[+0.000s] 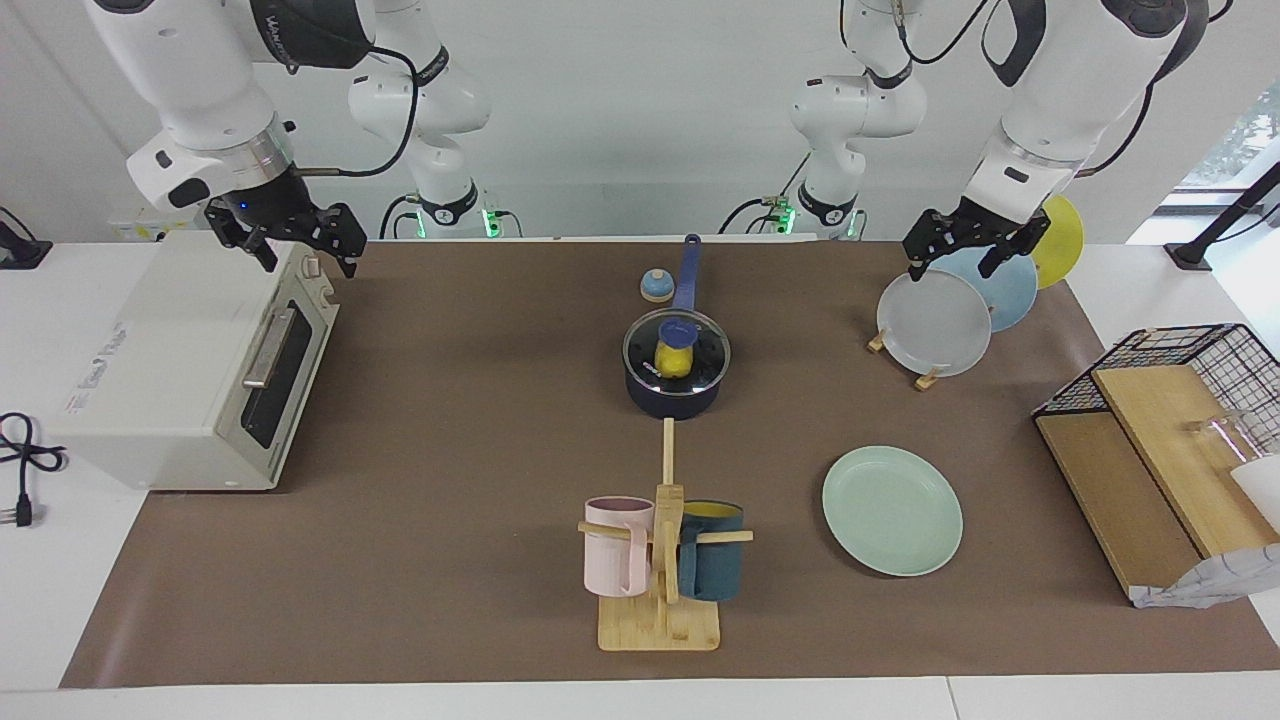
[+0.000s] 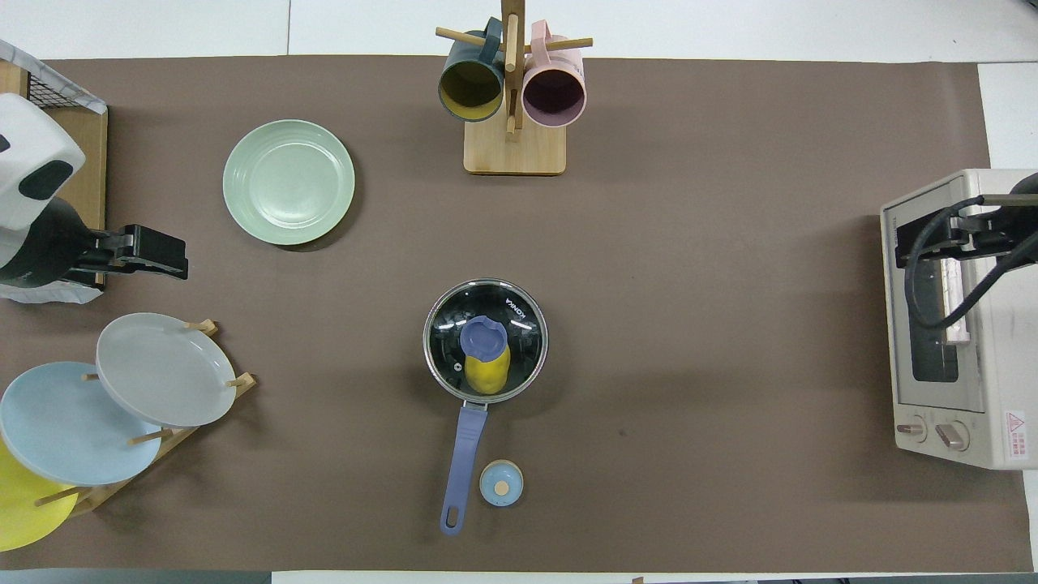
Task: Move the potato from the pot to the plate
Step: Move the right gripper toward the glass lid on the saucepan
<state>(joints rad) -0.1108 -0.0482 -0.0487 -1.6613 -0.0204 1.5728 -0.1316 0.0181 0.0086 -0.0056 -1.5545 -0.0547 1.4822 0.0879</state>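
The potato (image 1: 674, 360) (image 2: 486, 369) is seen in the lidded pot (image 1: 672, 395) (image 2: 454, 381), well apart from both grippers (left gripper (image 1: 970, 243) (image 2: 154, 253) over the plate rack (image 1: 925, 378) (image 2: 162, 434), right gripper (image 1: 300, 235) over the toaster oven (image 1: 180, 370) (image 2: 957, 324)); both are open. The plate (image 1: 892, 510) (image 2: 289, 181) is bare.

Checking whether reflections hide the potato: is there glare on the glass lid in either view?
Overhead view: small white glints dot the lid, yet the potato shows through. Facing view: the lid glints faintly; the potato is plain below the knob.
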